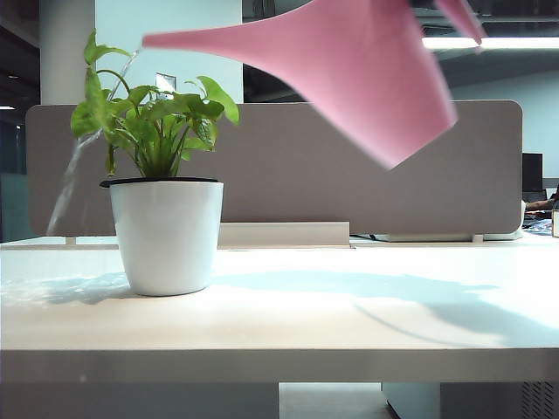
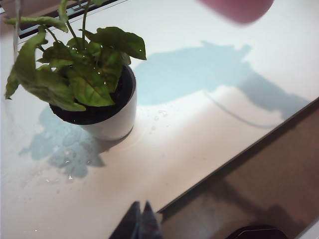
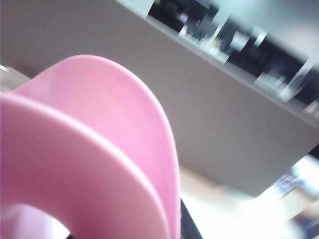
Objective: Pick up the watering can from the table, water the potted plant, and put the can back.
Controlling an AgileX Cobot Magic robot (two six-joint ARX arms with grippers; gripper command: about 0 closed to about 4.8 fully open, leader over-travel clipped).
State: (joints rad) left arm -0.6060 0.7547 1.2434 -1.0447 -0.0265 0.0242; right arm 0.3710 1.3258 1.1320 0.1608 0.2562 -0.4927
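The pink watering can (image 1: 367, 70) hangs tilted high over the table (image 1: 349, 323), its long spout pointing left above the potted plant (image 1: 166, 227). A thin stream of water (image 1: 74, 166) falls from the spout tip, coming down just left of the white pot. The right wrist view is filled by the can's arched handle (image 3: 99, 149), and my right gripper (image 3: 129, 234) is shut on it, with one dark finger (image 3: 188, 226) showing beside the pink plastic. My left gripper (image 2: 141, 219) hovers shut and empty near the table's front edge, in front of the plant (image 2: 89, 79). The can's base (image 2: 239, 7) shows at the frame edge.
A grey partition panel (image 1: 349, 175) runs along the back of the table. Water drops and wet patches (image 2: 65, 164) lie on the table top (image 2: 199, 134) around the pot. The table's front edge (image 2: 239, 154) drops off to the brown floor beside my left gripper.
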